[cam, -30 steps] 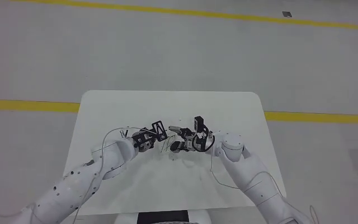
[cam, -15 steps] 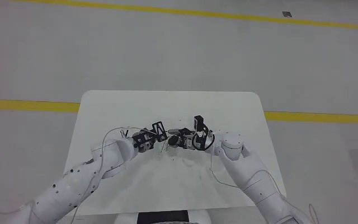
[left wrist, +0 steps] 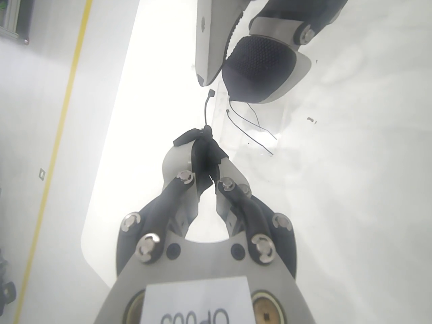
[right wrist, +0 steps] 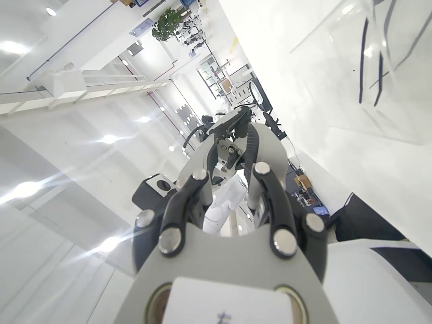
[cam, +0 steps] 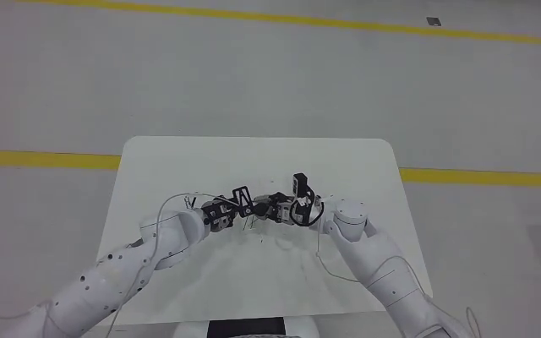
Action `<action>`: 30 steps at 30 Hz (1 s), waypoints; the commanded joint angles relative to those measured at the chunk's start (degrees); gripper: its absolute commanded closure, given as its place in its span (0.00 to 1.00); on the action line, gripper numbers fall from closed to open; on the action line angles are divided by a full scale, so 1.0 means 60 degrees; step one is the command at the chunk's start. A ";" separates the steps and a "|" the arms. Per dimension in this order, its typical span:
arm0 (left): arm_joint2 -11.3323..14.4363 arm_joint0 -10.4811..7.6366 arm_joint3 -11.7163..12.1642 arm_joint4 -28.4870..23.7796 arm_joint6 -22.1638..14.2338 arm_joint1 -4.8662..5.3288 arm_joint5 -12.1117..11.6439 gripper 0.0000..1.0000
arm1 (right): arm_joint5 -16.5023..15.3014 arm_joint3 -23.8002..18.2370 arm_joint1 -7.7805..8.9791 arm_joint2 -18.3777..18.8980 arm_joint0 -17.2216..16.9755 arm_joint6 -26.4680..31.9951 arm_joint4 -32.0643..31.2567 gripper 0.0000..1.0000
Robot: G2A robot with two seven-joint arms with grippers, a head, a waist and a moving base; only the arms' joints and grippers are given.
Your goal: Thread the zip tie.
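Over the middle of the white table [cam: 169, 160] my two grippers meet tip to tip. My left gripper [left wrist: 206, 135] [cam: 243, 201] is shut on a thin black zip tie [left wrist: 206, 111]. A short length of the tie sticks out past the fingertips, ending in its small square head [left wrist: 211, 93]. My right gripper [right wrist: 244, 116] [cam: 269, 205] is closing, and in the left wrist view its fingertips [left wrist: 216, 80] hang just beyond the tie's head. Whether anything sits between its pads I cannot tell.
A clear plastic tray [left wrist: 270, 116] [right wrist: 341, 21] lies flat on the table under the grippers, with loose black zip ties [left wrist: 249, 133] [right wrist: 362, 62] in it. The table's rounded edge [left wrist: 101, 177] runs beside my left gripper.
My left gripper has moved only slightly toward the right gripper. Thin dark lines still show below the two grippers.
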 commanded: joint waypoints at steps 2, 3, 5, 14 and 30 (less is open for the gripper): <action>0.0046 -0.0027 -0.0007 -0.0033 0.0018 0.0029 0.0000 1.00 | 0.0001 0.0003 -0.0003 -0.0006 0.0001 0.0008 -0.0019 0.84; 0.0069 -0.0036 -0.0009 -0.0053 0.0035 0.0037 0.0000 1.00 | 0.0001 0.0005 -0.0005 -0.0008 -0.0001 0.0009 -0.0021 0.82; 0.0102 -0.0060 -0.0004 -0.0077 0.0049 0.0054 0.0000 1.00 | 0.0007 0.0010 -0.0008 -0.0011 0.0001 0.0008 -0.0020 0.83; 0.0211 -0.0137 -0.0017 -0.0133 0.0077 0.0120 0.0000 1.00 | -0.0025 0.0010 -0.0020 -0.0008 -0.0012 -0.0021 -0.0042 0.90; 0.0297 -0.0199 -0.0039 -0.0194 0.0126 0.0186 0.0000 1.00 | -0.0020 0.0003 -0.0035 0.0009 -0.0038 -0.0056 -0.0085 0.91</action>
